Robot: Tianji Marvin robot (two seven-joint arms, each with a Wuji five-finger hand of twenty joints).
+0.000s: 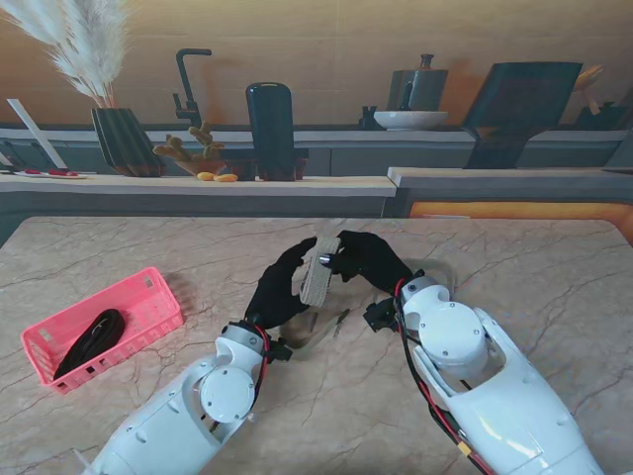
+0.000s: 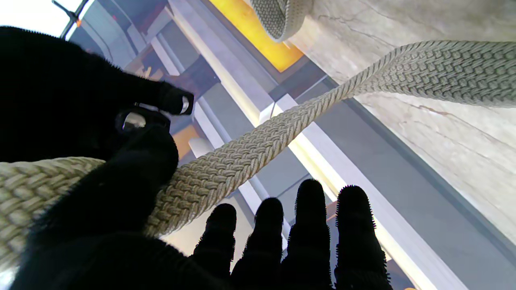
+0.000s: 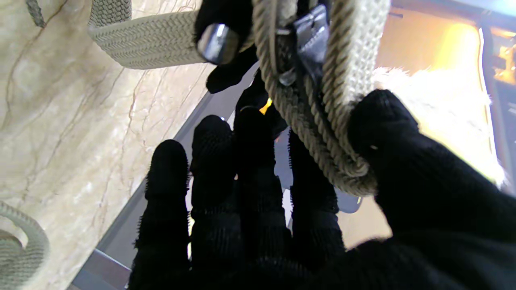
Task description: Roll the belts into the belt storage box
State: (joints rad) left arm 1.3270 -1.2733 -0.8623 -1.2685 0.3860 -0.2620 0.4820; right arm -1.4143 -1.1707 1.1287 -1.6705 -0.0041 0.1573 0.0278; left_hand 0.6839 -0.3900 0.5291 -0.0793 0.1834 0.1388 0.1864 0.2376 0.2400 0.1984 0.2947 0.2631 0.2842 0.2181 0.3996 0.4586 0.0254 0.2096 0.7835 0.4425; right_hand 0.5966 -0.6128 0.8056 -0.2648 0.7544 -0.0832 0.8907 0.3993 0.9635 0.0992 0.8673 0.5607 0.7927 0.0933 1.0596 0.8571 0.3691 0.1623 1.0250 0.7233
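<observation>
While both hands work mid-tabletop (image 1: 119, 247), the woven beige belt (image 1: 318, 269) sits between them as a partly wound coil. Left hand (image 1: 282, 287) is open, with thumb beside the strap; its other four fingers (image 2: 310, 225) are straight, apart and off the belt. Right hand (image 1: 371, 259) has thumb pressed on the coil's outer wraps, with the metal buckle (image 3: 306, 36) tucked inside the turns; its remaining fingers (image 3: 209, 173) look loosely extended behind the coil. The loose tail (image 2: 423, 68) runs past the left fingers and drops to the tabletop, where more slack lies looped just beyond the fingertips.

Step in hand, as I judge it: rolling, not yet finished, since a fair length of strap is unwound.

Pink belt storage box (image 1: 104, 327) sits well off to the left of the left fingers, with a dark belt (image 1: 91, 339) already lying inside.

Next move likely calls for feeding the tail onto the coil while keeping the wraps tight, then carrying the roll left to the box. Risk: the coil may spring loose if the right thumb lets go.
</observation>
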